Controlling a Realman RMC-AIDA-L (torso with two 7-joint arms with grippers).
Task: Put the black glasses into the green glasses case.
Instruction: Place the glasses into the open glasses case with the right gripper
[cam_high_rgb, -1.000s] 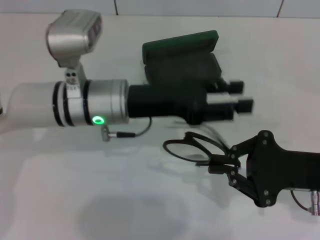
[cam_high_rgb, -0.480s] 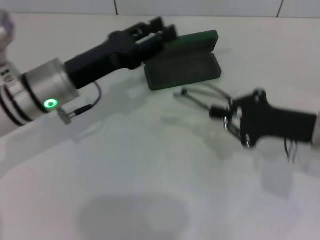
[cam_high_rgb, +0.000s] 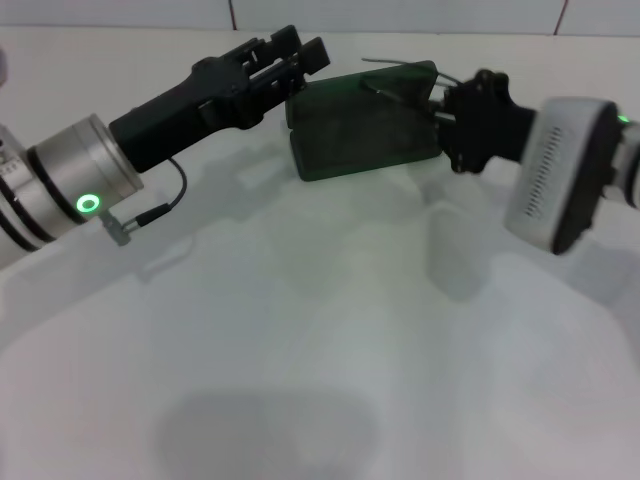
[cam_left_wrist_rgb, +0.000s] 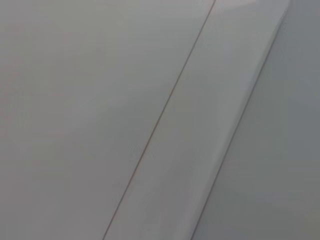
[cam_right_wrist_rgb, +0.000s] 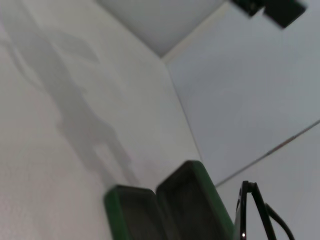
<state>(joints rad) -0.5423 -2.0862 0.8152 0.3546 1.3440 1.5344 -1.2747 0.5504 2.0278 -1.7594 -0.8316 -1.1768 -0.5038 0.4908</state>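
The green glasses case (cam_high_rgb: 352, 132) lies open at the back of the white table, its lid raised behind it; the right wrist view shows its dark inside (cam_right_wrist_rgb: 186, 202) too. My right gripper (cam_high_rgb: 441, 104) hovers at the case's right end, shut on the black glasses (cam_high_rgb: 398, 66). Their thin frame reaches over the lid and also shows in the right wrist view (cam_right_wrist_rgb: 250, 206). My left gripper (cam_high_rgb: 300, 50) hangs open by the case's back left corner; whether it touches the case I cannot tell. In the right wrist view it appears farther off (cam_right_wrist_rgb: 270, 7).
The white table (cam_high_rgb: 300, 330) stretches out in front of the case. A tiled wall (cam_high_rgb: 400, 12) runs close behind the case. The left forearm (cam_high_rgb: 90, 170) crosses the left side, and the right wrist (cam_high_rgb: 560, 170) fills the right side.
My right gripper has carried the glasses from the table's middle down and back to the case. The left arm has swung away from above the case to its back left corner.
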